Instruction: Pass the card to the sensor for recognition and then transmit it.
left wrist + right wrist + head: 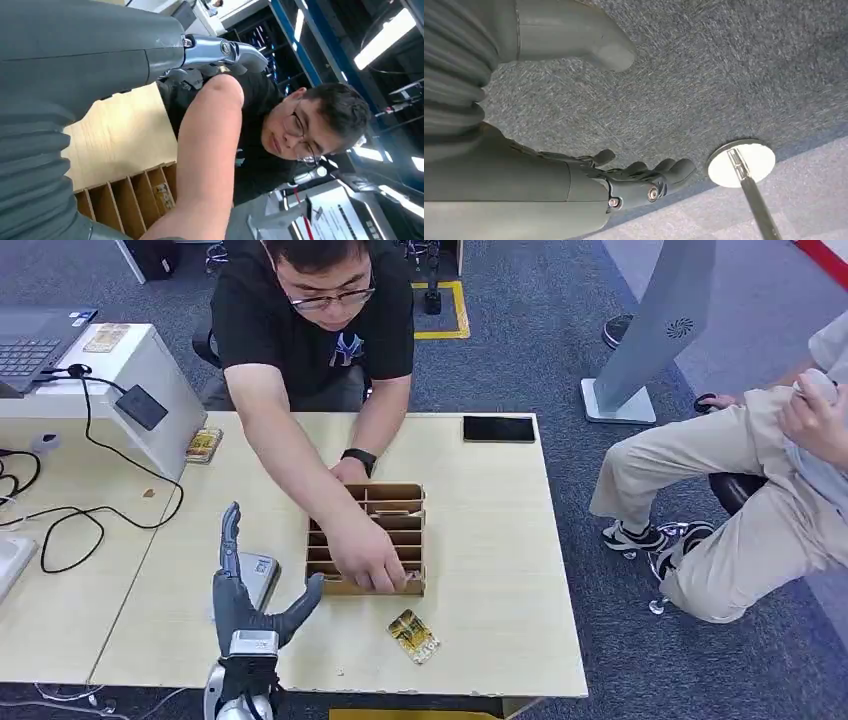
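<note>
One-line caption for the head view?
Left hand open above the table while a person's hand reaches into the wooden slotted box; a card lies nearby.

bright even light | ceiling lamps glare | soft shadows

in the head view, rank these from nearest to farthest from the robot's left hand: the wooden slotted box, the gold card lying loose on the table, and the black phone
From the left robot hand:
1. Wooden slotted box, just to its right, a person's hand in it.
2. Gold card, farther right, near the table's front edge.
3. Black phone, at the far edge.
</note>
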Controlling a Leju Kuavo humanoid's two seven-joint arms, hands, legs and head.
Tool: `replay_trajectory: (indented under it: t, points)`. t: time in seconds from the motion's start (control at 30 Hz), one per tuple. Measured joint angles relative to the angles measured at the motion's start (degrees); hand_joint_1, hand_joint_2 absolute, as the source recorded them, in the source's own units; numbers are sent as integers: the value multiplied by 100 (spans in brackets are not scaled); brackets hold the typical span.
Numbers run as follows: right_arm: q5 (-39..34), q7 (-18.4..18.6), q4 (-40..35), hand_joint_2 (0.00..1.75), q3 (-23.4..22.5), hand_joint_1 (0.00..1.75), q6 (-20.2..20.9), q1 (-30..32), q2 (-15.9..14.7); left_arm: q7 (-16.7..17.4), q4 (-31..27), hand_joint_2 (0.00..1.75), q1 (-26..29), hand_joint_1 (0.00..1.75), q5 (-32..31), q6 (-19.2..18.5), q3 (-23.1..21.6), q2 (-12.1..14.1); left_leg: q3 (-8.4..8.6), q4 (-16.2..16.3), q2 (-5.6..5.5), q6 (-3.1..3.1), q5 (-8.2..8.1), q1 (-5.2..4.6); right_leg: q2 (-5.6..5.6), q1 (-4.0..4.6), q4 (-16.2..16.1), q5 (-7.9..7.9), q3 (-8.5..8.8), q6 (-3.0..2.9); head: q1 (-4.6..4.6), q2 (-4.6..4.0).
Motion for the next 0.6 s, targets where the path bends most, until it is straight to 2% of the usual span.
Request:
replay_trajectory:
  t: [0.47,0.6]
  points:
    - [0,0,0,175,22,0,0,17,-2,31,-46,175,12,0,-20,2,-138,120,0,0,0,0,0,0,0,0,0,0,0,0,0,0]
    - [7,0,0,175,20,0,0,19,-2,177,-46,175,17,0,-472,177,-142,136,0,0,0,0,0,0,0,0,0,0,0,0,-2,0]
